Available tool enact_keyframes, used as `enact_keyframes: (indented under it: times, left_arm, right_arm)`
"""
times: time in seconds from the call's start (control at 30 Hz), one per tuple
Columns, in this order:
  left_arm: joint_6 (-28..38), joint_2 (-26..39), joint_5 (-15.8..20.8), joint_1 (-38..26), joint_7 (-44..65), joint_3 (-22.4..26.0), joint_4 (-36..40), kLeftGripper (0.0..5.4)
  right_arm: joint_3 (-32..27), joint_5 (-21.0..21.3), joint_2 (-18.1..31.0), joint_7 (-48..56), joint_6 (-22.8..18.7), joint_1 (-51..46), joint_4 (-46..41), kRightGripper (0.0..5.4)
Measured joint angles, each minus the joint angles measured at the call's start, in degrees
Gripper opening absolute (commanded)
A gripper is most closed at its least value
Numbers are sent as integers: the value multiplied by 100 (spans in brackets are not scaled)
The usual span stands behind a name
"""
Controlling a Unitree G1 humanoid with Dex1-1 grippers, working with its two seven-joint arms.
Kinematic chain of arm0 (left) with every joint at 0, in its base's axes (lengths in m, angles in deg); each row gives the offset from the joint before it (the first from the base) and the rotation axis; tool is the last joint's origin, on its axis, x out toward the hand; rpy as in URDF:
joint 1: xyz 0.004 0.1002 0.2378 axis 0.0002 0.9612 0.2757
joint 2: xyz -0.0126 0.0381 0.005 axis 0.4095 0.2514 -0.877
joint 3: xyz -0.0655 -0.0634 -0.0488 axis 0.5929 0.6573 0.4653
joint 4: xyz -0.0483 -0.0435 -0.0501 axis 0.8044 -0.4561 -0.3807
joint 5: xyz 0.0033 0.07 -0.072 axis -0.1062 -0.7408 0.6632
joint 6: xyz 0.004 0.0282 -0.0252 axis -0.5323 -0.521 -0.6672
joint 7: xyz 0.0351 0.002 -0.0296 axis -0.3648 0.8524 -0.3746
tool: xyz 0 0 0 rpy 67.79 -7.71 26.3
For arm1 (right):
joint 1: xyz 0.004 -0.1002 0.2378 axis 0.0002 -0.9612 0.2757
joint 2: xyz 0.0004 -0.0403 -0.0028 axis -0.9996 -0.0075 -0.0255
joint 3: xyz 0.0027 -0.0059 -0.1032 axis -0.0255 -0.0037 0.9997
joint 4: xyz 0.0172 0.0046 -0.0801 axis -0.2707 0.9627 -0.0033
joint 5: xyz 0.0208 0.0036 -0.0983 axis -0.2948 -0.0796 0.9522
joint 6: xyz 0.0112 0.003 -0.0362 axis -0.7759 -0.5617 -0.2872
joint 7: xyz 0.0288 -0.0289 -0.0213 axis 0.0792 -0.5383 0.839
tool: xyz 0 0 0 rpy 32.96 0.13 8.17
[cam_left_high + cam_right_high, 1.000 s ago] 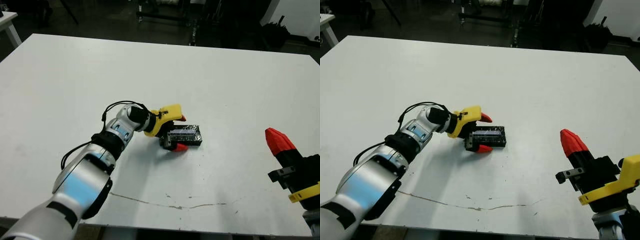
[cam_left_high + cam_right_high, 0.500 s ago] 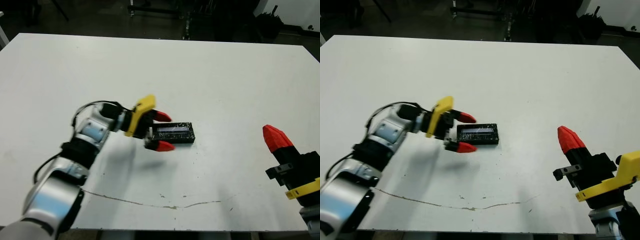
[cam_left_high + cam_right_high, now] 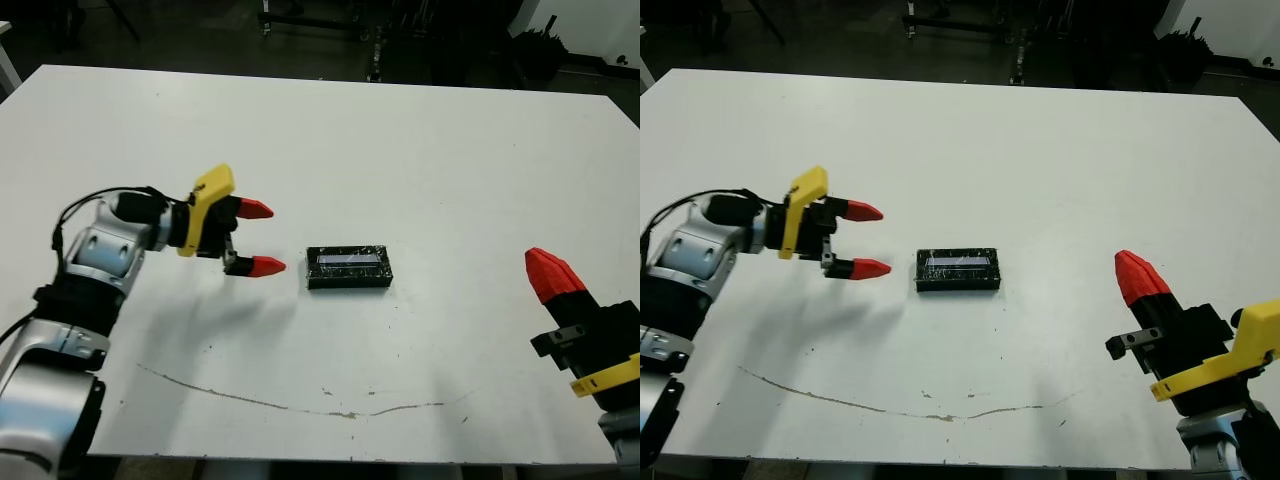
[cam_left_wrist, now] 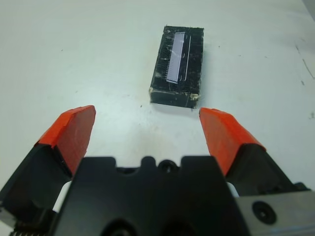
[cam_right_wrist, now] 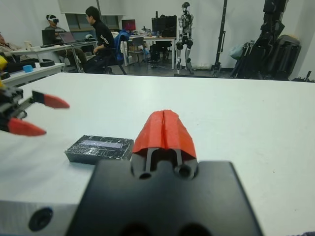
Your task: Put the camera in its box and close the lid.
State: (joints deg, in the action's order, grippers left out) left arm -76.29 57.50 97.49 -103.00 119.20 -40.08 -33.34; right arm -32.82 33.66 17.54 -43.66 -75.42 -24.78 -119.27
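fingers of the left gripper [image 3: 252,238] stand spread wide apart, red tips pointing toward the right side of the table [image 3: 420,140], with nothing between them. it hovers above the left half of the table, about midway between the far and near edges, and its yellow bracket [image 3: 205,195] sits just behind the fingers on the wrist. the grey left arm [image 3: 95,255] runs back from it toward the near left corner.

just beyond the fingertips, apart from them and not touching, lies the box [image 3: 349,268] with the lid [image 4: 178,49] closed on top: one black oblong block with a pale strip along its glossy upper face. it rests flat near the middle of the table, a little toward the near edge, long side running left to right. the camera itself does not show, so whether it is inside cannot be told.

the right gripper [image 3: 1137,277] is well apart from the box, over the near right corner of the table, its two red tips pressed together into one point and holding nothing. its black body [image 3: 1170,345] and a yellow bracket [image 3: 1225,365] trail toward the near edge.

a thin dark crack-like line [image 3: 300,405] runs along the table surface close to the near edge. beyond the far edge, the right wrist view shows people seated at desks [image 5: 101,42].
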Motion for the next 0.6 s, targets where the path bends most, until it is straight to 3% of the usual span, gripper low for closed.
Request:
enact_keyframes:
  times: [0.17, 0.37, 0.6]
  left_arm:
    - [-738, -916, 466, 748, -1798, 421, 1528, 467]
    - [-1353, -1789, 591, 1328, -3270, 113, 2975, 381]
    - [-1712, -2362, 574, 1404, -4206, -362, 3228, 273]
  right_arm:
    - [21, -21, 0, -50, -7, 8, 7, 0]
    - [45, -7, -7, -86, -3, 2, 8, 0]
    - [73, 4, -30, -87, 8, -20, 8, 0]
